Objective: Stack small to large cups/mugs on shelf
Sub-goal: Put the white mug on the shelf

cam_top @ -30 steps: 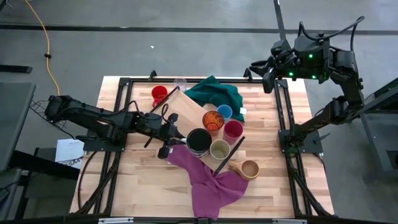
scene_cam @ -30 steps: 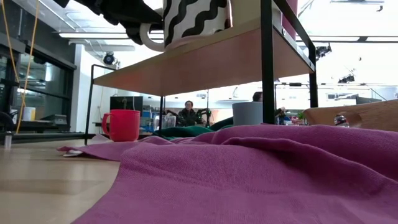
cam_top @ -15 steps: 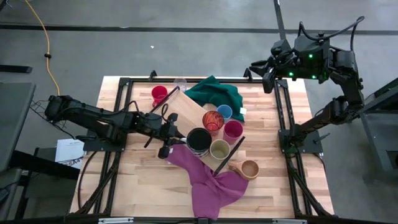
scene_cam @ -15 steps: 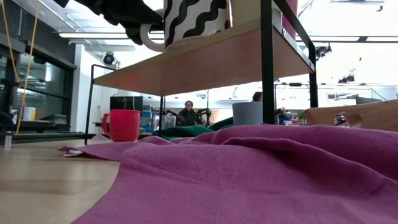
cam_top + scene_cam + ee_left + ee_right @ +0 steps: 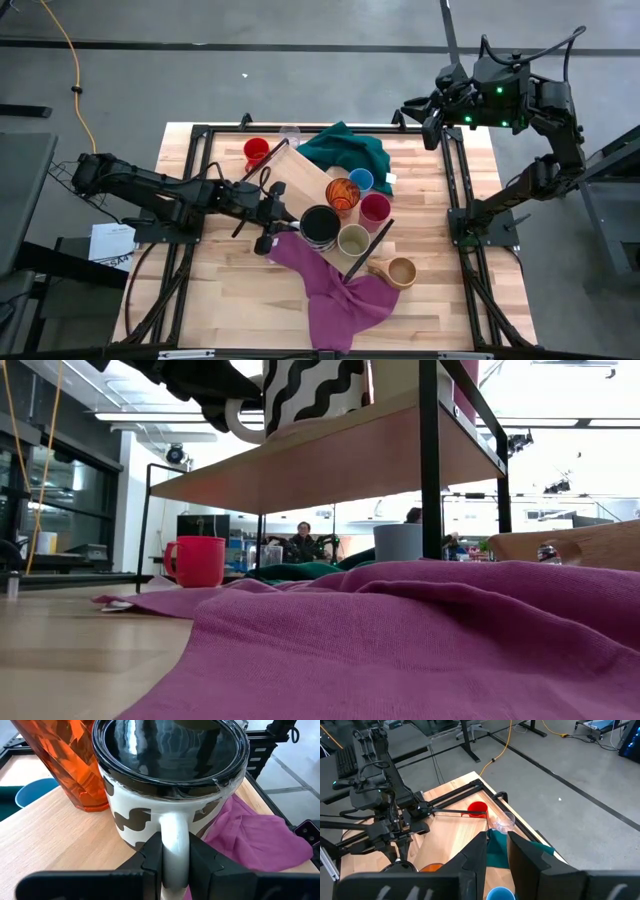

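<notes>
While the purple cloth (image 5: pixel 335 290) sprawls over the near edge of the table (image 5: pixel 210 290), a tan cup (image 5: pixel 401 271) sits just beside it, off the shelf (image 5: pixel 300 183). That shelf, a light board with black frame ends, lies slantwise across the middle of the tabletop, and its near end stands over the cloth. At this end an olive-beige cup (image 5: pixel 353 240) stands next to a black mug (image 5: pixel 320 226) whose outer wall is white with dark wavy marks. The left gripper (image 5: pixel 175 855) reaches in from the left side, and its fingers (image 5: pixel 152 857) are clamped on the white handle of the black mug, one on each side, with the mug upright on the board. Just beyond, an orange patterned cup (image 5: pixel 342 192) stands close against the mug, a magenta cup (image 5: pixel 375 208) is to its right, and a blue cup (image 5: pixel 361 180) sits a little farther on. Past the far end of the shelf, a red mug (image 5: pixel 256 152) and a clear glass cup (image 5: pixel 290 135) rest on the table near its back edge, beside a green cloth (image 5: pixel 347 148). Over the far right corner hangs the right gripper (image 5: pixel 496 852), well apart from every cup, its fingers parted and holding nothing.
</notes>
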